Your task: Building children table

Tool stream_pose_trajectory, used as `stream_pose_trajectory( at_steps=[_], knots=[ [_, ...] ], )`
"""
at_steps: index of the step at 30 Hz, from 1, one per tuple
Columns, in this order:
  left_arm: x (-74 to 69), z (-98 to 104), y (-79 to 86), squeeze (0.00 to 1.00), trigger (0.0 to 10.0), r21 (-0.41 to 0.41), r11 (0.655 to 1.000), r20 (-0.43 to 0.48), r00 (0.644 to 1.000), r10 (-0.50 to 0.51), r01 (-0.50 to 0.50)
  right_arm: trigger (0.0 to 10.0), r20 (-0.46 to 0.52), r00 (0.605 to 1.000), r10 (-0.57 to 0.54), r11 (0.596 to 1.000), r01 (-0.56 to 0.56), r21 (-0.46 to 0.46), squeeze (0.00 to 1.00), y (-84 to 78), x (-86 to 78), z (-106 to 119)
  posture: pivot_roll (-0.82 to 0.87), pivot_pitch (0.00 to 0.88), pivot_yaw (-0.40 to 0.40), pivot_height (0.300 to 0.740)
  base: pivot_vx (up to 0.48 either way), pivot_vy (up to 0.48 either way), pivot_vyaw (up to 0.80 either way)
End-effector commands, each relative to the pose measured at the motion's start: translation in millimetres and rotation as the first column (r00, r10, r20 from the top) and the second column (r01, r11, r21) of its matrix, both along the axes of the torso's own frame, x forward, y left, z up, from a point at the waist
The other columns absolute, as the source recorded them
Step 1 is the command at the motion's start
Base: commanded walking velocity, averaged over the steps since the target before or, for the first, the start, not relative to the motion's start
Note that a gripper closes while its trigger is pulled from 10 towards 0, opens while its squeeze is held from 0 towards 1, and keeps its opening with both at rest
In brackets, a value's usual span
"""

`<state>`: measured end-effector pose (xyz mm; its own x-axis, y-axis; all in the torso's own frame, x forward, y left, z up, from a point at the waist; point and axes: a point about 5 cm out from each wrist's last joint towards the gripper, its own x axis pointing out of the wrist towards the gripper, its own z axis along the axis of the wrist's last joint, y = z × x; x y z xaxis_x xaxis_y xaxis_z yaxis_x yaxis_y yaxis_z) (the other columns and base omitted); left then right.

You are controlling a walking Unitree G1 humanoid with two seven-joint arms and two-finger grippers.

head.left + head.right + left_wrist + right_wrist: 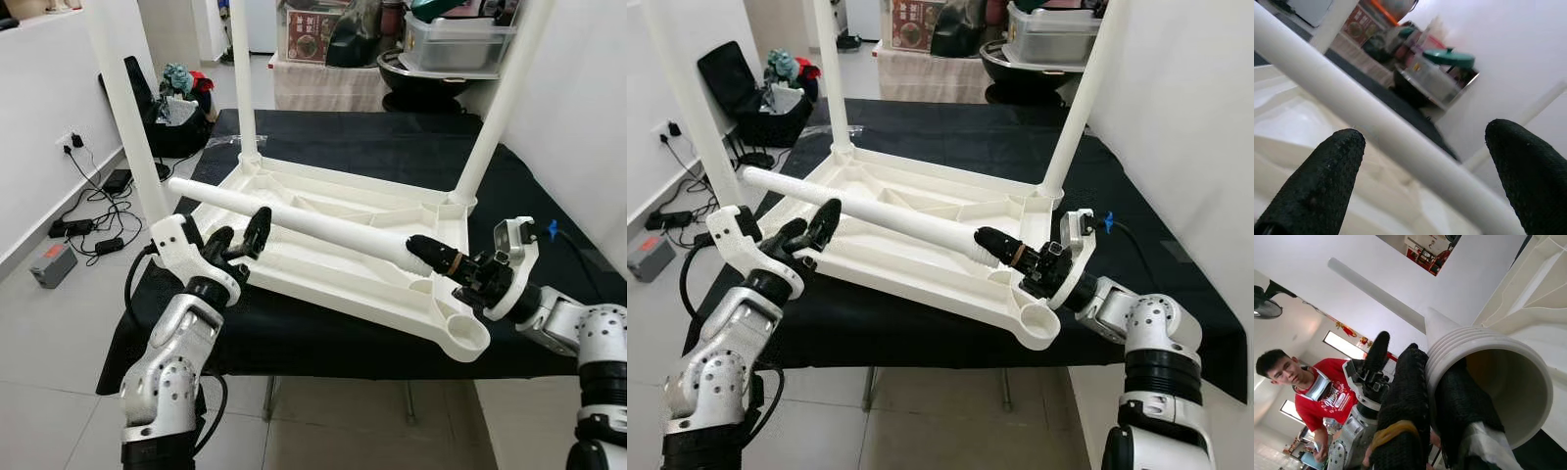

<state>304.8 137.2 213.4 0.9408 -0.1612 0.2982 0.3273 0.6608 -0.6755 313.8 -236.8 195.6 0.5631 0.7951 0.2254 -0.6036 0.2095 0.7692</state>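
Right end effector (431, 257) clenching threaded end of loose table leg (294, 220), one finger hiding inside tube. Left end effector (240, 238) spreading released beside leg; upturned tabletop (333, 269) lying beneath.

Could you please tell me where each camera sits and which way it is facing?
Left eye view: on the head, looking down at the upturned table top; both arms show.
Right eye view: same scene, beside it.
Left wrist view: along the open left gripper, the loose leg between its fingers.
Right wrist view: along the right gripper pinching the leg's open end; a person behind.
All share the leg.
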Motion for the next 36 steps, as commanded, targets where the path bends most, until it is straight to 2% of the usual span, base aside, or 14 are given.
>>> stream_pose_trajectory(
  at_steps=[1, 7, 9, 10, 12, 17, 18, 22, 23, 31, 36],
  knots=[
    [0.0, -6.4, -4.5, 0.00, 10.0, -0.120, 0.991, -0.014, 0.999, -0.053, 0.051, 0.0, 0.028, 1.000, 0.012, 1.000, -0.013, 0.020, 0.00, 1.7, -1.5, 6.3, 0.07, 0.061, -0.047, 0.740, 0.000, 0.000, 0.00],
    [4.3, -5.0, -1.6, 0.00, 10.0, -0.174, 0.980, 0.009, 0.995, -0.098, 0.098, 0.0, 0.034, 0.999, 0.030, 0.999, -0.031, 0.014, 0.00, 4.2, -3.4, 7.7, 0.07, 0.062, -0.043, 0.740, 0.000, 0.000, 0.00],
    [6.4, -4.7, 1.3, 0.00, 10.0, -0.249, 0.962, 0.018, 0.993, -0.115, 0.115, 0.0, 0.037, 0.999, 0.031, 0.999, -0.031, 0.016, 0.00, 4.9, -3.9, 8.8, 0.07, 0.065, -0.042, 0.740, 0.000, 0.000, 0.00],
    [6.4, -4.7, 1.3, 0.00, 10.0, -0.249, 0.962, 0.018, 0.993, -0.115, 0.115, 0.0, 0.037, 0.999, 0.031, 0.999, -0.031, 0.016, 0.00, 4.9, -3.9, 8.8, 0.07, 0.065, -0.042, 0.740, 0.000, 0.000, 0.00],
    [7.5, -3.8, 3.1, 0.00, 10.0, -0.320, 0.938, 0.029, 0.992, -0.127, 0.129, 0.0, 0.040, 0.999, 0.034, 0.999, -0.034, 0.018, 0.00, 5.9, -4.2, 10.1, 0.07, 0.066, -0.042, 0.740, 0.000, 0.000, 0.00],
    [9.8, -4.5, 8.1, 0.00, 10.0, -0.389, 0.912, 0.035, 0.992, -0.121, 0.125, 0.0, 0.042, 0.998, 0.043, 0.999, -0.044, 0.018, 0.00, 8.5, -4.8, 11.1, 0.07, 0.066, -0.042, 0.740, 0.000, 0.000, 0.00],
    [11.5, -5.8, 12.2, 0.00, 10.0, -0.427, 0.896, 0.040, 0.992, -0.116, 0.122, 0.0, 0.045, 0.998, 0.048, 0.999, -0.049, 0.021, 0.00, 9.0, -5.1, 11.5, 0.07, 0.065, -0.042, 0.740, 0.000, 0.000, 0.00],
    [13.7, -7.1, 16.9, 0.00, 10.0, -0.466, 0.878, 0.040, 0.993, -0.108, 0.114, 0.0, 0.045, 0.998, 0.048, 0.998, -0.049, 0.027, 0.00, 8.1, -5.0, 12.3, 0.07, 0.067, -0.041, 0.740, 0.000, 0.000, 0.00],
    [14.3, -7.3, 18.8, 0.00, 10.0, -0.493, 0.861, 0.051, 0.992, -0.114, 0.124, 0.0, 0.048, 0.998, 0.048, 0.998, -0.050, 0.031, 0.00, 7.8, -5.3, 13.1, 0.07, 0.066, -0.040, 0.740, 0.000, 0.000, 0.00],
    [16.9, -9.4, 22.8, 0.00, 10.0, -0.568, 0.809, 0.079, 0.988, -0.130, 0.152, 0.0, 0.050, 0.996, 0.067, 0.997, -0.069, 0.038, 0.00, 10.8, -7.7, 13.9, 0.07, 0.068, -0.042, 0.740, 0.000, 0.000, 0.00],
    [18.2, -12.1, 24.5, 0.00, 10.0, -0.584, 0.798, 0.076, 0.988, -0.132, 0.151, 0.0, 0.055, 0.996, 0.072, 0.996, -0.075, 0.045, 0.00, 12.8, -8.5, 15.3, 0.07, 0.065, -0.039, 0.740, 0.000, 0.000, 0.00]
  ],
)
